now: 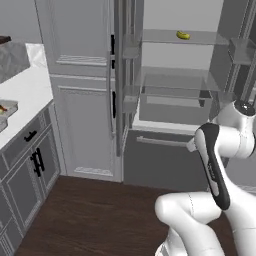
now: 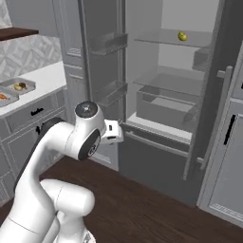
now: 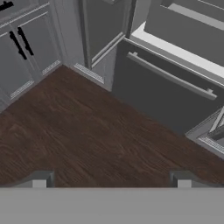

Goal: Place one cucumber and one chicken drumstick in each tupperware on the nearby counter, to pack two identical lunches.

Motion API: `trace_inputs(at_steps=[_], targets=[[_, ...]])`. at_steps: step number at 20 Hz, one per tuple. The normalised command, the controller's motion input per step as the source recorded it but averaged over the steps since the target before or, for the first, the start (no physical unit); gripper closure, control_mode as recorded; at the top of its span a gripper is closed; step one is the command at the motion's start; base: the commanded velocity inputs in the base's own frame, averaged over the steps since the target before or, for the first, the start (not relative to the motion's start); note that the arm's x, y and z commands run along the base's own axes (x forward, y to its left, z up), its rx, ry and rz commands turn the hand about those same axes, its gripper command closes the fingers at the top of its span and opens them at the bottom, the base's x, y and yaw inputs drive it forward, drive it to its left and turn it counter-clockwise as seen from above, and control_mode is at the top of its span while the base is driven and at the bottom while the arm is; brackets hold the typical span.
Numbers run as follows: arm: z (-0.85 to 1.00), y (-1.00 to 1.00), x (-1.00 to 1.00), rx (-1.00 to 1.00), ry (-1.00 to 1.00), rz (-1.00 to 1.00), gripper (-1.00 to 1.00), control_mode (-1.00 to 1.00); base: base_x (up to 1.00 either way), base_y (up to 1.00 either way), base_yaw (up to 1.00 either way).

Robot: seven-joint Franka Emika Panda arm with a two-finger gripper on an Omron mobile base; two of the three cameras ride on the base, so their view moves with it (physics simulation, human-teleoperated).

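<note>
The gripper (image 3: 111, 179) hangs wide open and empty, pointing at dark wooden floor (image 3: 87, 140). One banana (image 1: 183, 35) lies well above and beyond it, on the open fridge's upper shelf (image 1: 200, 39) (glass-like). The tupperware (image 2: 19, 86) sit far off on the counter (image 2: 45, 76).

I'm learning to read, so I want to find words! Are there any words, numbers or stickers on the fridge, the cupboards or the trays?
None. The open fridge is plain grey inside, with no stickers.
The cupboards have only black handles.
The two trays on the counter carry no label.
The robot arm has small, faint writing.
</note>
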Motion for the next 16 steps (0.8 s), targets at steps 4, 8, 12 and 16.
trace_inputs(at_steps=[4, 8, 12, 16], targets=[[0.0, 0.0, 0.0, 0.0, 0.0, 0.0, -1.0, 1.0, 0.22, 0.16, -0.08], [0.0, 0.0, 0.0, 0.0, 0.0, 0.0, -1.0, 1.0, 0.82, 0.08, -0.46], [0.0, 0.0, 0.0, 0.0, 0.0, 0.0, -1.0, 1.0, 0.99, 0.09, -0.41], [0.0, 0.0, 0.0, 0.0, 0.0, 0.0, -1.0, 1.0, 0.86, 0.26, -0.13]])
